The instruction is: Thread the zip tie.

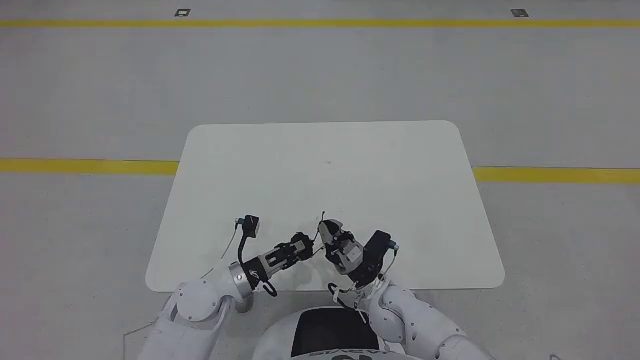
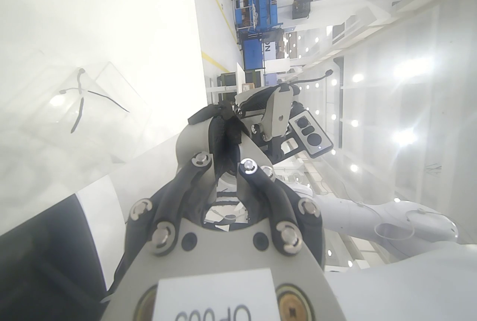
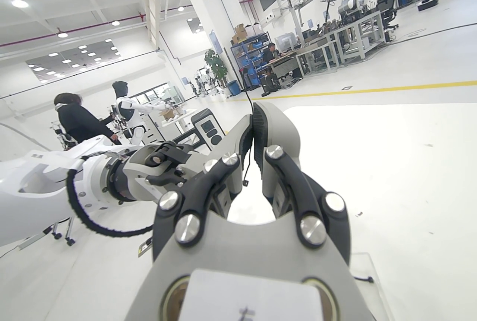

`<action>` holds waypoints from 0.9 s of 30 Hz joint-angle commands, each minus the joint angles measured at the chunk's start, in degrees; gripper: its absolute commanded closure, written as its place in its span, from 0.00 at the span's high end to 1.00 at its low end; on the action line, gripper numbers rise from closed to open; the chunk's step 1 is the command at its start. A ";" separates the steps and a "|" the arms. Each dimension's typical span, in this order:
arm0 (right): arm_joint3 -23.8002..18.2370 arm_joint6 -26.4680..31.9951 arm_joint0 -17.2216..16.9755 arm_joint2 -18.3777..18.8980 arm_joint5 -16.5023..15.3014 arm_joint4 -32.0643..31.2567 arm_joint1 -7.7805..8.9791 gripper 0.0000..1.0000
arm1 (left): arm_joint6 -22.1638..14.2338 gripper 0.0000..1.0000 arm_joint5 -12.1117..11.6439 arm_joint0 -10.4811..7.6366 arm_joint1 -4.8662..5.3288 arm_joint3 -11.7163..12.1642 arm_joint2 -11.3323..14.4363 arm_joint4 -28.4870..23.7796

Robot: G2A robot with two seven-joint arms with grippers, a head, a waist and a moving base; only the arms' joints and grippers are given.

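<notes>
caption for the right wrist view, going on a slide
Right end effector pinching a thin black zip tie above the white table

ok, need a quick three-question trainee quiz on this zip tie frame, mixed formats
1. True or false: the right tool is shut on the zip tie.
2. Over which part of the table do the right tool and the left tool meet? A) far edge B) near edge C) a far corner
3. Fill in: loose black ties lie in a clear ____.
Key: 1 true; 2 B; 3 tray.
</notes>
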 commanded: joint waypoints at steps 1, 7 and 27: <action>0.07 0.22 0.04 0.07 0.00 0.15 -0.03 0.00 | 0.00 0.00 0.00 0.00 0.00 0.00 0.00 0.00; 0.43 0.72 0.17 0.10 0.00 0.55 -0.18 0.00 | 0.00 0.00 0.00 0.00 0.00 0.00 0.00 0.00; 0.84 1.14 0.63 -0.58 0.00 1.22 -0.40 0.00 | 0.00 0.00 0.00 0.00 0.00 0.00 0.00 0.00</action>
